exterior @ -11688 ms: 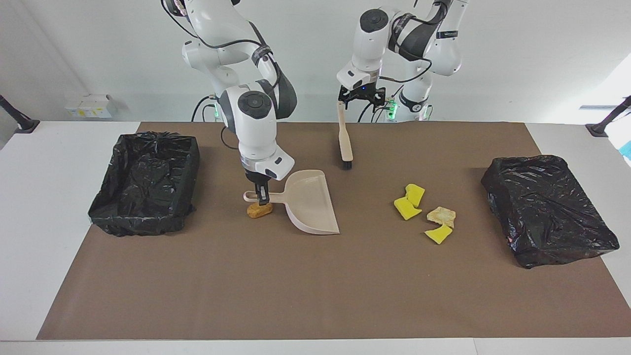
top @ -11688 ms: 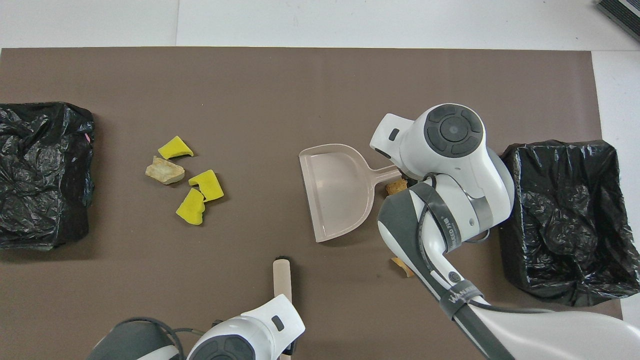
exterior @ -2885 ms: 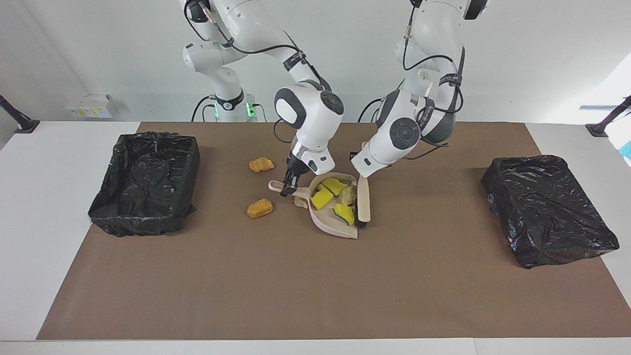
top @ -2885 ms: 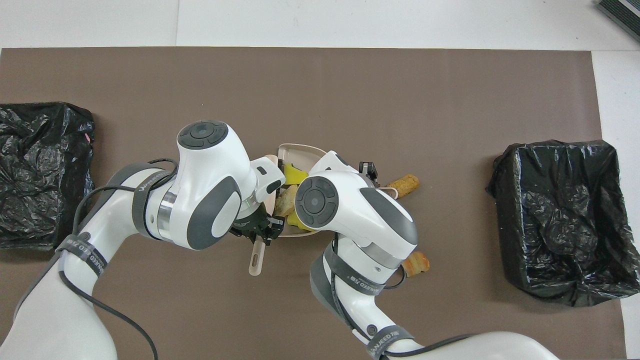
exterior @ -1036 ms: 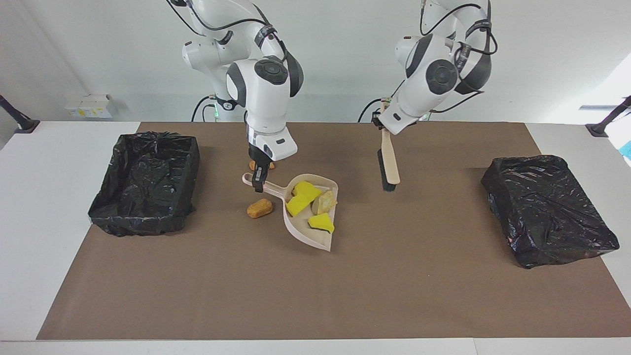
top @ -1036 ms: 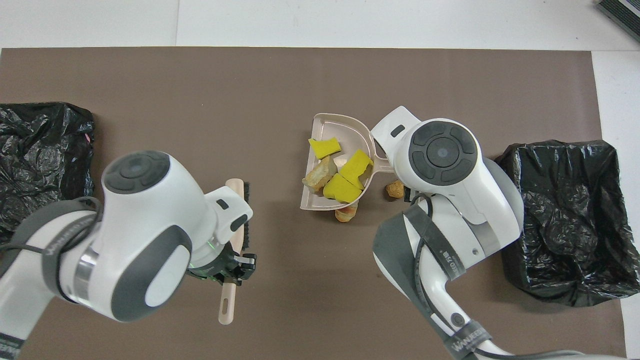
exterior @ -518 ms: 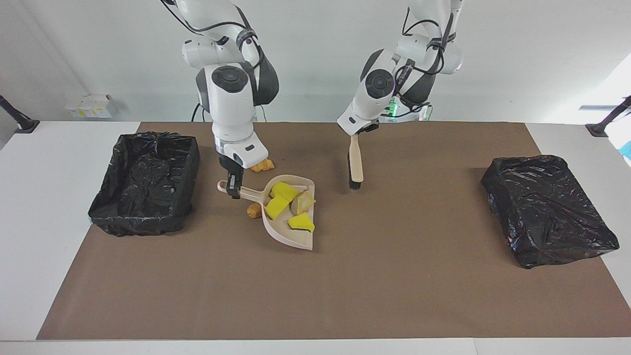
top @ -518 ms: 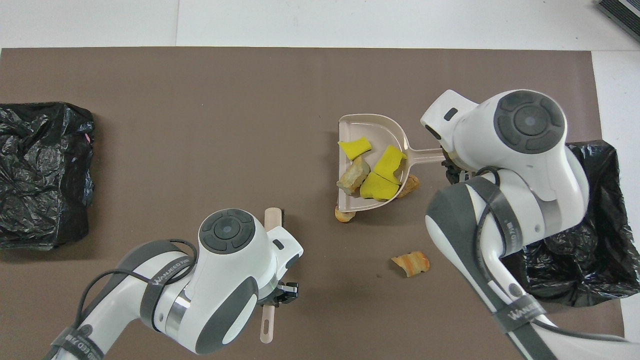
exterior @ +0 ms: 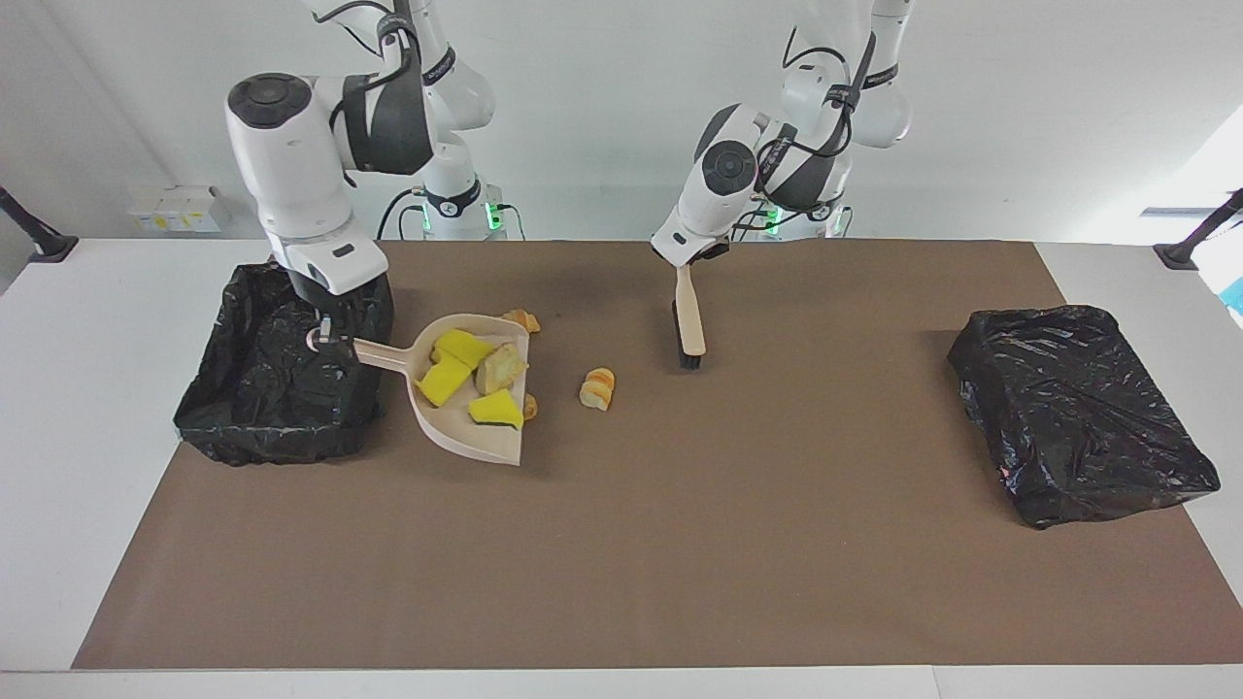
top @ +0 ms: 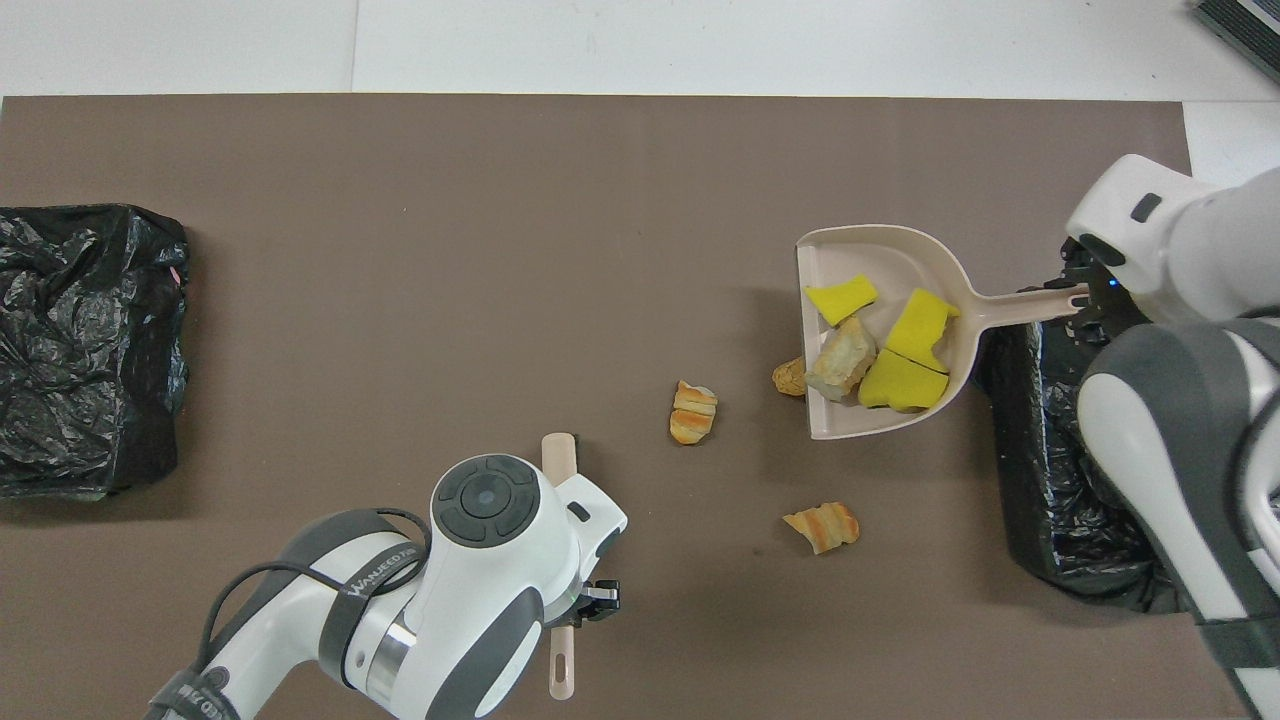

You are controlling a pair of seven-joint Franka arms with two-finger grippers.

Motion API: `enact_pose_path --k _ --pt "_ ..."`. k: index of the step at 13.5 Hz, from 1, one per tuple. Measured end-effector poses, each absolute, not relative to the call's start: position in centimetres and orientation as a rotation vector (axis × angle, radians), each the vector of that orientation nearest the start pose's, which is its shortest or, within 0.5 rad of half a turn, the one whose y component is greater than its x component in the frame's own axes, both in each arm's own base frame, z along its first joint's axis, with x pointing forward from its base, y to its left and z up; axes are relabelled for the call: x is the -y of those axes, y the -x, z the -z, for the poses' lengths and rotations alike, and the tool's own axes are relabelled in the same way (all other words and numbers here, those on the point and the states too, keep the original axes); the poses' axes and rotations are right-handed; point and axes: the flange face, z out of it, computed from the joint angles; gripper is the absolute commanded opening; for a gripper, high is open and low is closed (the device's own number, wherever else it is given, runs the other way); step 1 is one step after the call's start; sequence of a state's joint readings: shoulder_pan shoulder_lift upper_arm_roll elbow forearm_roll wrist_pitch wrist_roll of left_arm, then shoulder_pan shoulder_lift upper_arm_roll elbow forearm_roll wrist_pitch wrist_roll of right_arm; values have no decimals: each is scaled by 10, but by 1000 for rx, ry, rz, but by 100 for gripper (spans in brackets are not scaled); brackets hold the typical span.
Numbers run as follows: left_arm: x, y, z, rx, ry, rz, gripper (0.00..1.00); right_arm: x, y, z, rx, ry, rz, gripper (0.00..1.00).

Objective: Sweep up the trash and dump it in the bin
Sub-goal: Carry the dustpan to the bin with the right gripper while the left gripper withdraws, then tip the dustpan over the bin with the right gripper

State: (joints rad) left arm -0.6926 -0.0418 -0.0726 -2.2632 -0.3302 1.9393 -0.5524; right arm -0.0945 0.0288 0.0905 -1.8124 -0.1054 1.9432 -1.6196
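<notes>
High facing and steep overhead views, perhaps sharing whole table (exterior: 621, 582).

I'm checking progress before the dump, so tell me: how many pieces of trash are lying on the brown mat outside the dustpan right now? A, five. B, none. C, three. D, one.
C: three bread-like pieces lie on the mat outside the dustpan: one out in the open, one nearer the robots, and one at the pan's open edge, partly covered by it.
</notes>
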Motion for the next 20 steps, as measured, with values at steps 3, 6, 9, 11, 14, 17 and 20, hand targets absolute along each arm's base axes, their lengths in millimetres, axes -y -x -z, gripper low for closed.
enact_pose_path --k 3,6,9,11,14,17,20 --pt "354 -324 -348 -89 3130 -617 0 91 -569 -536 -2276 -1984 -3 0" --pt "352 -324 -340 -79 3124 -621 35 175 -545 -544 -2325 -1929 -16 0" --pt "351 -325 -336 -76 3119 -626 94 241 -516 -552 -2338 -1894 3 0" --pt "351 -325 -336 -72 3120 -626 100 262 -504 -558 -2320 -1882 69 0" --pt "346 -341 -348 -26 3147 -604 100 258 -501 -571 -2231 -1865 275 0" --pt "318 -388 -376 100 3190 -522 100 232 -509 -568 -2101 -1868 459 0" --pt "263 -448 -409 282 3239 -394 100 206 -513 -564 -2016 -1850 580 0"
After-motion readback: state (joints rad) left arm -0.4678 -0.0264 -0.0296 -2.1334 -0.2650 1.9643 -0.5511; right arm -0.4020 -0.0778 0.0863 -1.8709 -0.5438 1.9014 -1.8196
